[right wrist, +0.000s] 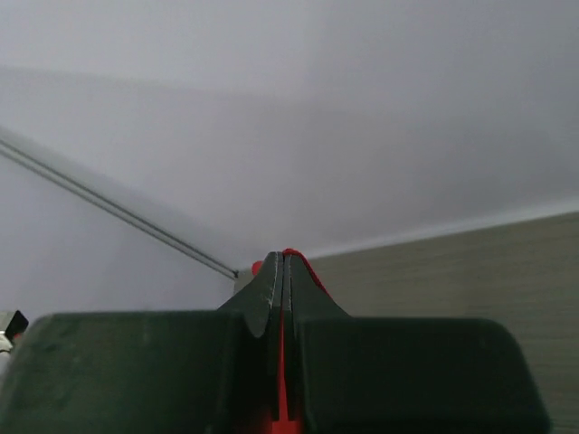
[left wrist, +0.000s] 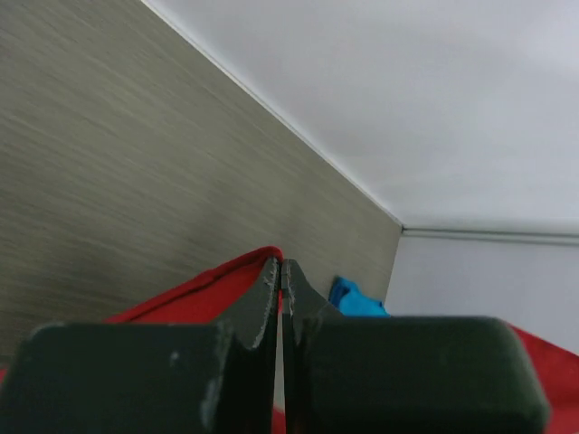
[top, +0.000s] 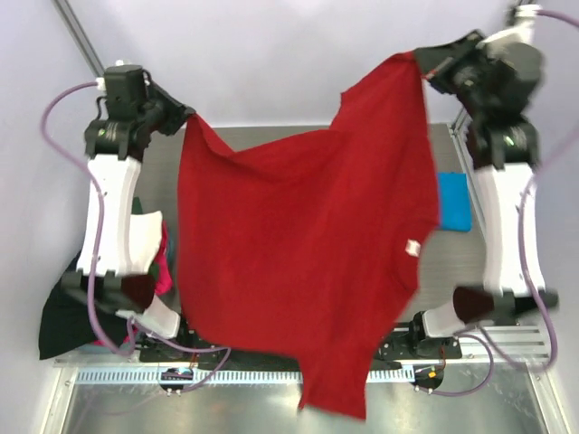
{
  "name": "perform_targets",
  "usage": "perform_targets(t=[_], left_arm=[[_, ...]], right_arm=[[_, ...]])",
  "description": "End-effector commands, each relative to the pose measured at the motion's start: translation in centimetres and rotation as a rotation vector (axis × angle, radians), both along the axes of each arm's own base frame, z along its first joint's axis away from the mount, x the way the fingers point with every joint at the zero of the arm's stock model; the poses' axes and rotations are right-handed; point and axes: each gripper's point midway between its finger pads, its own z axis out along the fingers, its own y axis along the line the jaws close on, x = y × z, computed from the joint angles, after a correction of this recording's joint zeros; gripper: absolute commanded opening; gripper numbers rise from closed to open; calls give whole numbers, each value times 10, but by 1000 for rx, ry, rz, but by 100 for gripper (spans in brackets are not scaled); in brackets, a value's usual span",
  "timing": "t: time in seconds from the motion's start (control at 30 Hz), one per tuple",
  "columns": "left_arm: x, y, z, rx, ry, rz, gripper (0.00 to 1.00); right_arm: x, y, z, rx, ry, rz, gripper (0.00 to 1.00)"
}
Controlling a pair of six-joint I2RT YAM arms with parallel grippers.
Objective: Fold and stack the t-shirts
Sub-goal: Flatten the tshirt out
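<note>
Left hand (top: 185, 116) and right hand (top: 423, 65) are gripping the red t-shirt (top: 298, 244) aloft; they should be swinging it out to spread it.

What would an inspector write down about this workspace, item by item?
Surface: grey brushed table, largely hidden from above by the hanging shirt.
Job's things: red t-shirt held up and spread between both arms; blue t-shirt lying as a neat rectangle by the right arm; heap of cloth, black, white and magenta, by the left arm.
Clutter: nothing seen.
Grippers: left gripper and right gripper each shut on an upper corner of the red t-shirt.
Cables: purple cables loop beside each arm.
Surroundings: plain white walls; metal rail along the near edge.
</note>
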Motion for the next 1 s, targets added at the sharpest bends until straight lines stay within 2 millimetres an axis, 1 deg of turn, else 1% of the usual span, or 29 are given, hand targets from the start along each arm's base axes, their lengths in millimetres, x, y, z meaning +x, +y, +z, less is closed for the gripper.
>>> perform_targets(t=[0.0, 0.03, 0.07, 0.1, 0.13, 0.2, 0.23, 0.27, 0.3, 0.33, 0.37, 0.4, 0.43, 0.47, 0.5, 0.53, 0.57, 0.63, 0.67, 0.7, 0.73, 0.77, 0.8, 0.83, 0.87, 0.9, 0.93, 0.97], left_arm=[[25, 7, 49, -45, -158, 5, 0], [38, 5, 57, -70, -172, -14, 0], [47, 8, 57, -88, -170, -16, 0], [55, 21, 62, -103, -183, -3, 0], [64, 29, 76, -133, -217, -9, 0], [65, 35, 95, -136, -276, -6, 0], [61, 39, 107, -125, -313, 4, 0], [59, 42, 120, -120, -363, 3, 0], [56, 41, 127, -118, -389, -2, 0], [54, 45, 134, -116, -415, 1, 0], [53, 46, 131, -118, -411, 0, 0], [54, 45, 130, -123, -410, -9, 0], [58, 50, 126, -125, -408, -5, 0], [65, 50, 113, -136, -375, -15, 0], [70, 51, 105, -143, -356, -20, 0], [76, 52, 100, -146, -352, -29, 0], [83, 47, 86, -157, -323, -57, 0], [90, 44, 74, -154, -301, -85, 0], [91, 42, 67, -150, -285, -96, 0], [94, 42, 53, -134, -258, -104, 0], [93, 42, 45, -126, -241, -106, 0], [92, 43, 37, -113, -226, -108, 0], [83, 44, 38, -94, -226, -99, 0], [84, 45, 1, -100, -147, -87, 0], [81, 46, -12, -98, -124, -75, 0], [77, 47, -31, -100, -87, -62, 0], [67, 50, -56, -102, -46, -32, 0], [61, 51, -74, -109, -13, -20, 0]], right_arm=[[15, 14, 22, 49, -47, 82, 1], [25, 18, 21, 52, -40, 101, 1], [32, 19, 23, 53, -40, 110, 1], [41, 18, 29, 55, -49, 103, 1], [43, 18, 35, 52, -63, 99, 1], [44, 15, 52, 50, -98, 103, 1], [41, 14, 60, 62, -115, 110, 1], [41, 3, 64, 59, -127, 101, 1], [33, 0, 76, 55, -163, 96, 1], [27, -3, 82, 48, -182, 89, 1], [24, -8, 85, 30, -195, 69, 1], [24, -9, 83, 20, -198, 65, 1], [13, -8, 89, 13, -219, 67, 1], [14, -8, 86, 6, -219, 70, 1], [22, -7, 75, 5, -191, 81, 1], [25, -6, 70, 2, -180, 89, 1], [35, -5, 56, -2, -146, 98, 1], [44, -2, 37, -8, -102, 115, 1], [50, -2, 14, -8, -48, 116, 1], [52, -3, 6, -19, -43, 114, 1], [51, -4, -4, -19, -30, 111, 1], [40, -3, -4, -20, -40, 111, 1], [48, -4, -36, -21, 12, 110, 1], [47, -4, -47, -18, 28, 111, 1], [46, -3, -61, -10, 54, 115, 1], [40, -2, -85, -2, 93, 118, 1], [36, -1, -98, 9, 115, 124, 1], [35, 0, -139, 30, 193, 131, 1]])
